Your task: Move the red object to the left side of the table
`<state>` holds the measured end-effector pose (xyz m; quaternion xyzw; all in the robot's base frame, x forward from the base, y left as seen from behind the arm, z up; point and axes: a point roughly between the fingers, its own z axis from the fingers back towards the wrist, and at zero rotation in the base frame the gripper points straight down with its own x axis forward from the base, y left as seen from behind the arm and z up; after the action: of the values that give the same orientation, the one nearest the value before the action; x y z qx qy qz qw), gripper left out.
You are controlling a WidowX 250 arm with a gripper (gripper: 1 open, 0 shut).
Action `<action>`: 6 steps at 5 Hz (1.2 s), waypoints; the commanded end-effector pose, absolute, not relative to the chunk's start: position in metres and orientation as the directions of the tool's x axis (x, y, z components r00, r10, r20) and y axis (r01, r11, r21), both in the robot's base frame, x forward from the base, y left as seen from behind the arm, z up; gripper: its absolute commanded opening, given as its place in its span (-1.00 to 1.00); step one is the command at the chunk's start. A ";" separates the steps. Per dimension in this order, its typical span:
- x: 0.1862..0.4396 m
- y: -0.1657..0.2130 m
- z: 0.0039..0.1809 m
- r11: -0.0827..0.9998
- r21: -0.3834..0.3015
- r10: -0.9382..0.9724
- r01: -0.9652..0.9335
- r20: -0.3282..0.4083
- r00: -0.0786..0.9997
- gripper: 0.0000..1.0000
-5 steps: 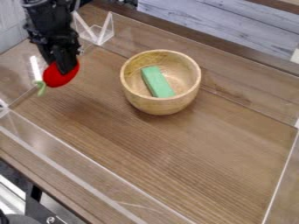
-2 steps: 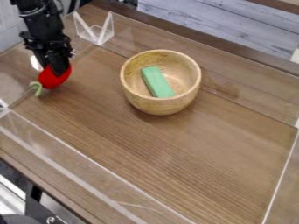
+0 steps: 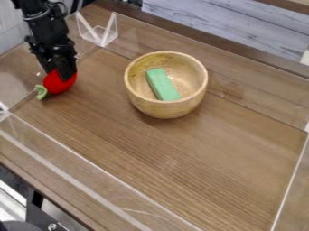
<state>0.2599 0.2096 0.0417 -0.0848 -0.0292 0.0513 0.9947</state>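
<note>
Your black arm upright at upper left of frame, black claw [image 3: 57, 72] pointing down, fingers straddling small red strawberry-like toy [image 3: 58, 82] on the brown wood-grain table [image 3: 169, 162], grip or release unclear

A single camera looks down at a slant from high above the table's [image 3: 182, 153] near edge, facing its far edge and the pale planks behind. It stands far enough back to take in most of the tabletop, with the arm [image 3: 42, 23] at the far left corner and the near left corner cut off
</note>
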 end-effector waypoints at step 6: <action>0.278 0.209 0.057 0.951 -0.242 0.227 -0.190 0.132 0.965 1.00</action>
<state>0.2705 0.2024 0.0363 -0.1355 -0.0516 0.1111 0.9832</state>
